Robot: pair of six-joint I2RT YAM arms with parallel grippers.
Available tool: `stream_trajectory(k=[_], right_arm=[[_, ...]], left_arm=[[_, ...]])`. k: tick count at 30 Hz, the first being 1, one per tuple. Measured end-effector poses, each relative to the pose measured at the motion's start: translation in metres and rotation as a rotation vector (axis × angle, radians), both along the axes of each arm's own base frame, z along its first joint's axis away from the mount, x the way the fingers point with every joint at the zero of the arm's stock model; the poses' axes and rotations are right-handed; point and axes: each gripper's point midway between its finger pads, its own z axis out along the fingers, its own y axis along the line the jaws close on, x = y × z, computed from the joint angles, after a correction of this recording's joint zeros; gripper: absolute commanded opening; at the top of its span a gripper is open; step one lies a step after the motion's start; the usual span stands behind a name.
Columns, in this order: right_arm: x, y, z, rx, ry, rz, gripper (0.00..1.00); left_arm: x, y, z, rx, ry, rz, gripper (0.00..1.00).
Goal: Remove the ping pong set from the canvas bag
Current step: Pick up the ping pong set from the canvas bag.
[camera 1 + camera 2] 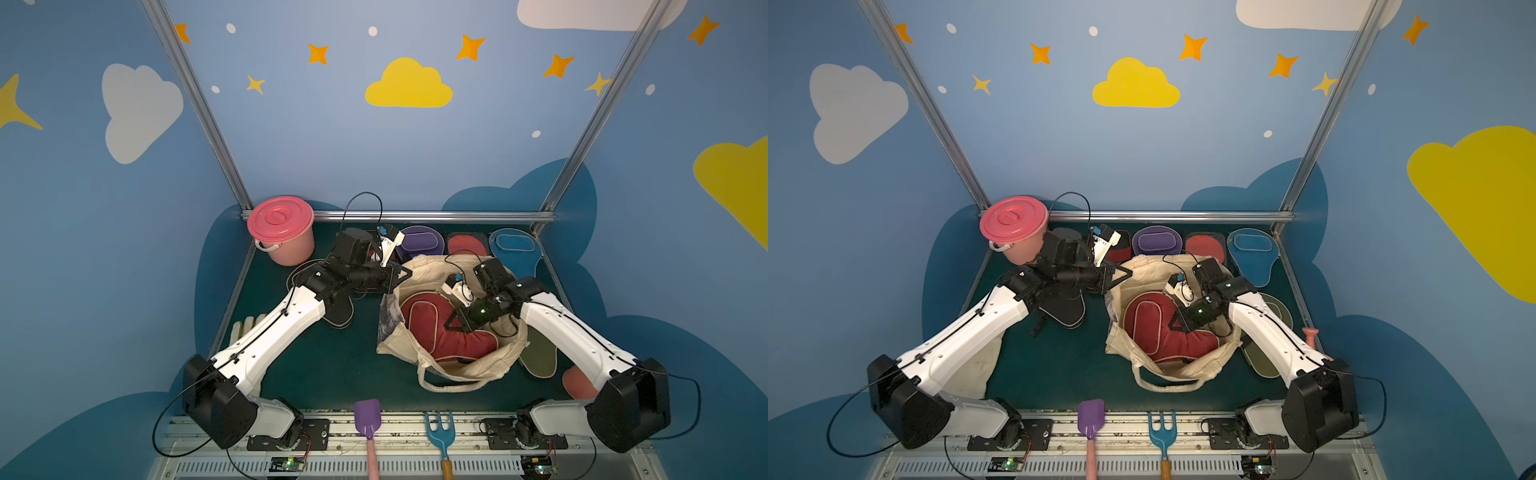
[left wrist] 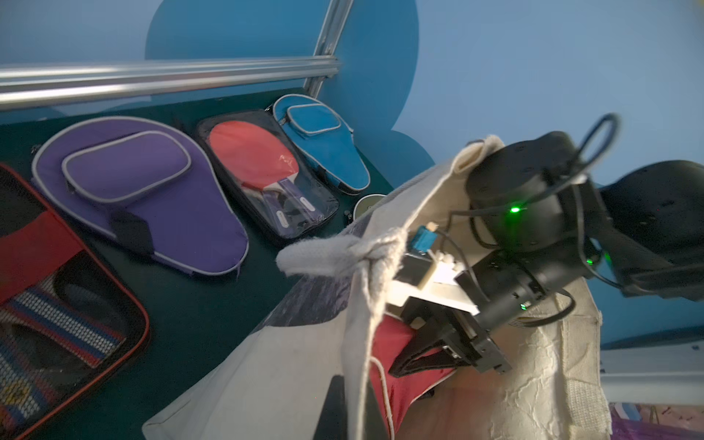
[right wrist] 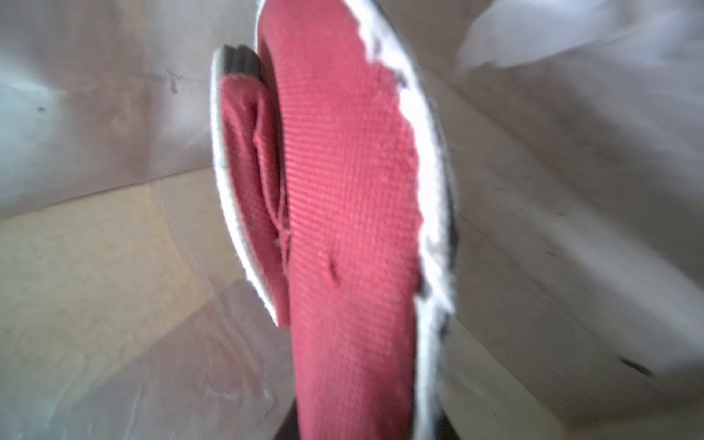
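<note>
— Two claws: how do they stand?
— The left gripper (image 1: 404, 273) is pinched together on the rim of the canvas bag (image 1: 424, 268). The right gripper (image 1: 452, 325) is clamped on the maroon cover (image 1: 426, 332).
— Where is that cover?
— Inside the bag. The olive cover (image 1: 540, 353) lies outside, just beside it.

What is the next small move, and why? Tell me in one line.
Probably lift the right claw straight up. It looks closed on the maroon cover, which lies inside the canvas bag, while the left claw pinches the bag's rim and holds the mouth open.
</note>
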Motion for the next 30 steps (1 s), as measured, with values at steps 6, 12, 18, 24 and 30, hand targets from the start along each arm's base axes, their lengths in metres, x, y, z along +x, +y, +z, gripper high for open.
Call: stream_trajectory(k=[6, 12, 18, 24, 30], right_arm=[[0.015, -0.009, 0.018, -0.035, -0.074, -0.008, 0.00], [0.025, -0.008, 0.046, -0.031, -0.153, -0.008, 0.00], [0.035, -0.011, 0.088, -0.012, -0.265, -0.037, 0.00], [0.040, -0.016, 0.125, 0.026, -0.335, -0.083, 0.00], [0.045, -0.019, 0.171, 0.132, -0.400, -0.124, 0.00]], left_arm=[[0.011, 0.003, -0.016, 0.072, 0.119, 0.062, 0.06], [0.014, 0.010, -0.018, 0.108, 0.149, 0.103, 0.41], [0.027, 0.025, -0.010, 0.143, 0.106, 0.166, 0.65], [0.031, 0.038, 0.030, 0.141, -0.037, 0.189, 1.00], [0.017, 0.052, 0.081, 0.060, -0.173, 0.176, 1.00]])
